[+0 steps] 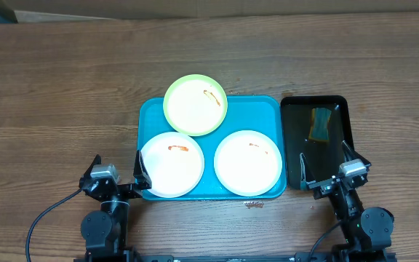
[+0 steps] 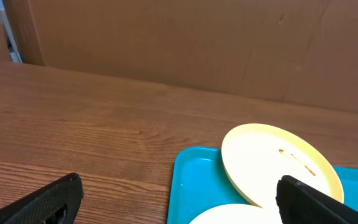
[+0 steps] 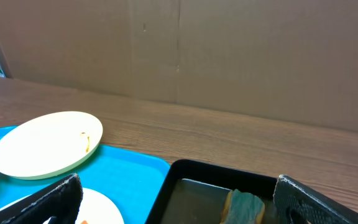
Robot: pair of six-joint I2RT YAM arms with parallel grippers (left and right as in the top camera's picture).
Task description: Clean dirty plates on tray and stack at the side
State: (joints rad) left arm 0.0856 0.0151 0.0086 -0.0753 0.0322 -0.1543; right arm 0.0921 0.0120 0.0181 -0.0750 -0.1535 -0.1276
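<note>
At table's (image 1: 49, 87) near edge, L gripper (image 1: 117, 163) is spread wide w/ nothing in it; its inner finger sits over the near-left corner of the tray (image 1: 151, 116), by the left white plate (image 1: 172, 164), contact unclear. R gripper (image 1: 327, 164) is likewise wide apart & empty, straddling the near end of the black tray (image 1: 291, 124). All 3 plates are on the tray: left white plate at near-left, w/ an orange smear toward its far side; right white plate (image 1: 248, 163) at near-right, tiny smear; green plate (image 1: 196, 104) at the far edge, overhanging the rim, w/ an orange streak. The whites sit just beside each other, and green's near edge is close to both. Black tray lies just right of the tray, w/ a sponge (image 1: 320, 124) in its far half.
</note>
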